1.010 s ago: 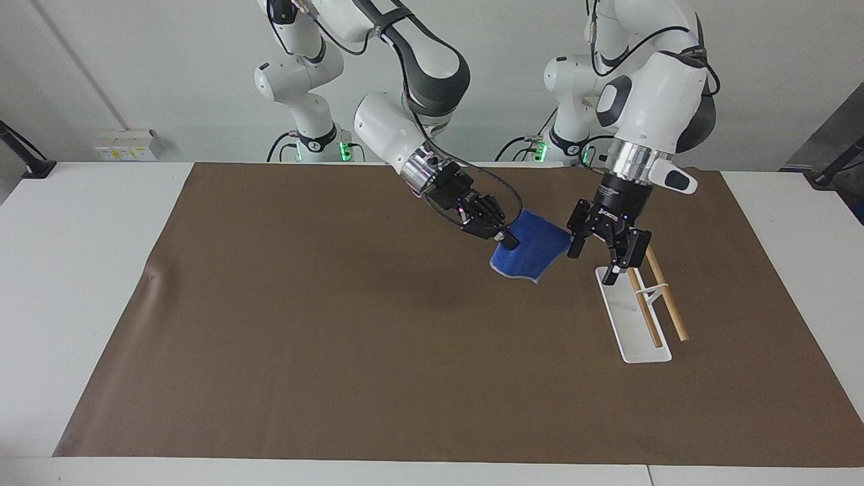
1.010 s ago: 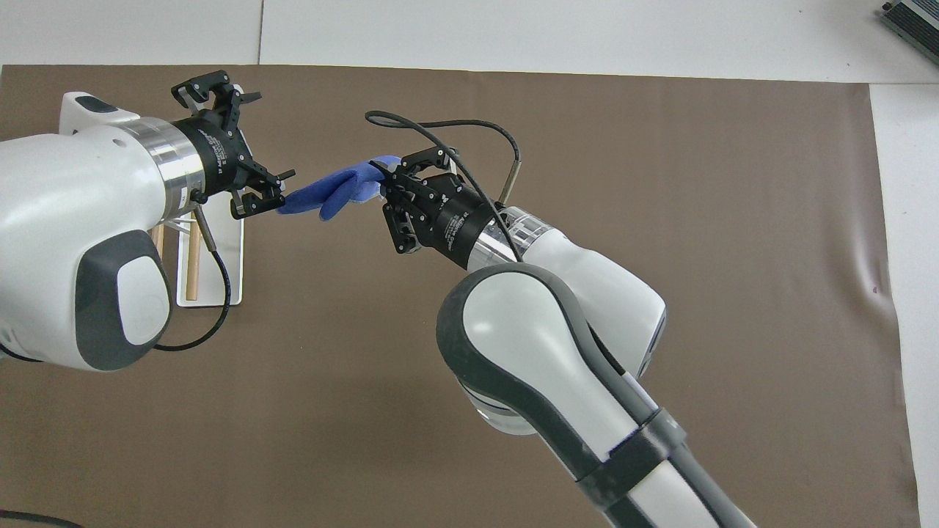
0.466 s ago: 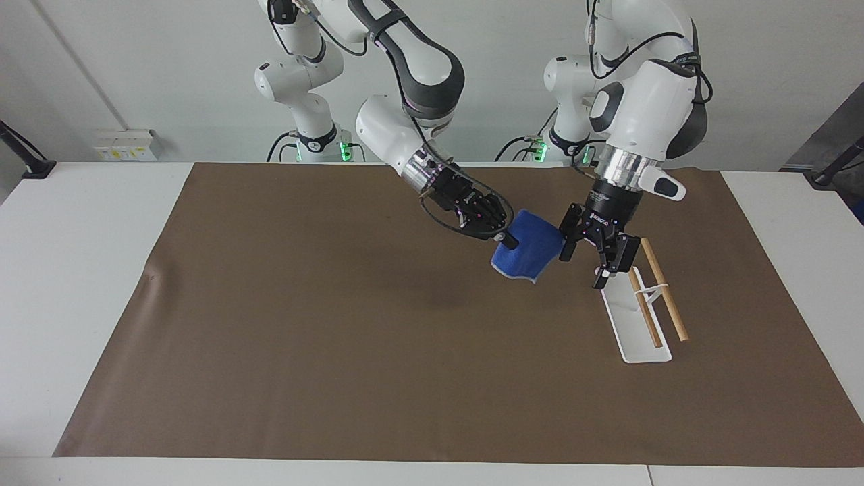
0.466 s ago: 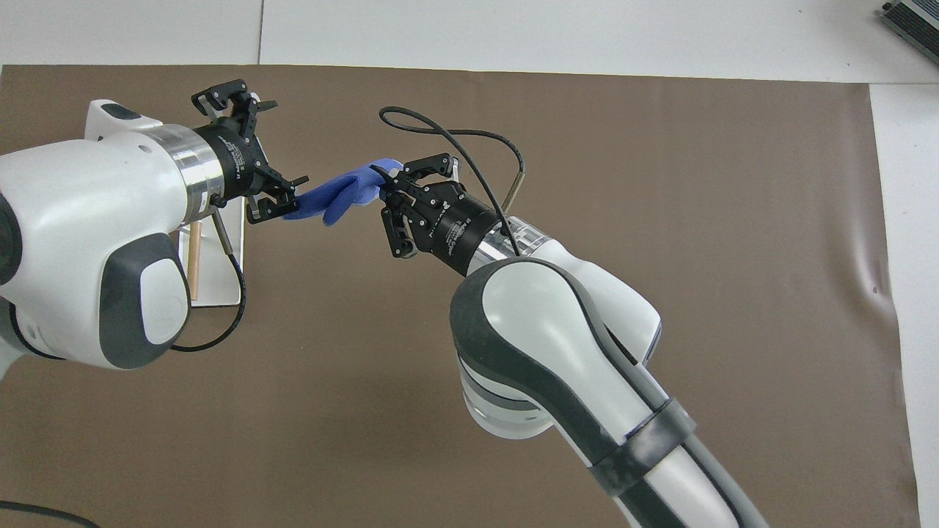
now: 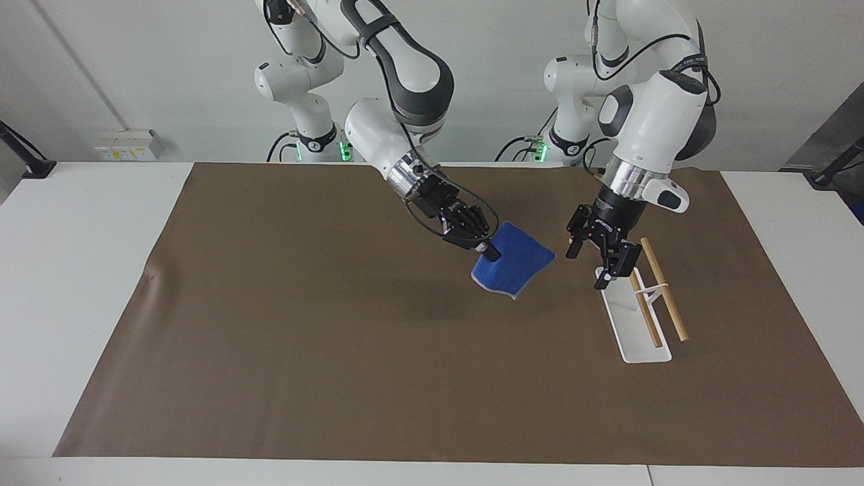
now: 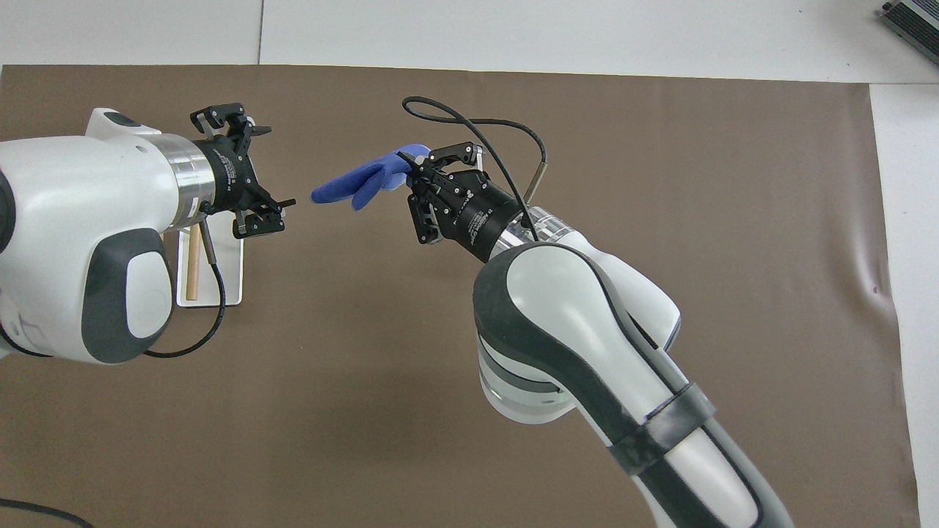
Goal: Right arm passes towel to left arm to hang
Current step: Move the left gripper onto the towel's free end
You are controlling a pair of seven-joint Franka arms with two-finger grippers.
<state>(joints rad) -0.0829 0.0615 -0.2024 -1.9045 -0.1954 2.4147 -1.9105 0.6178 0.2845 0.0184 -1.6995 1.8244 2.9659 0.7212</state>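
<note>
Blue cloth, the towel (image 5: 511, 266) hangs in the air over the brown table mat (image 5: 270, 337), pinched at one corner by the right gripper (image 5: 487, 254), whose fingertips are pressed together on it. It looks light, soft and limp, likely to sag and fold from any single hold; the free corner pointing toward the towel rack (image 5: 634, 324) seems the best place for a second grip, near the pale stitched edge. In the overhead view the towel's (image 6: 363, 180) long axis runs from the right gripper (image 6: 412, 166) toward the left gripper (image 6: 253, 176), with the loose end drooping. The left gripper (image 5: 603, 253) hovers by the rack's end that is farther from the robots, its fingers spread wide, holding nothing, with a clear gap between it and the towel's free corner. The rack, a white base with two wooden rods (image 5: 663, 289), stands at the left arm's end of the mat.
</note>
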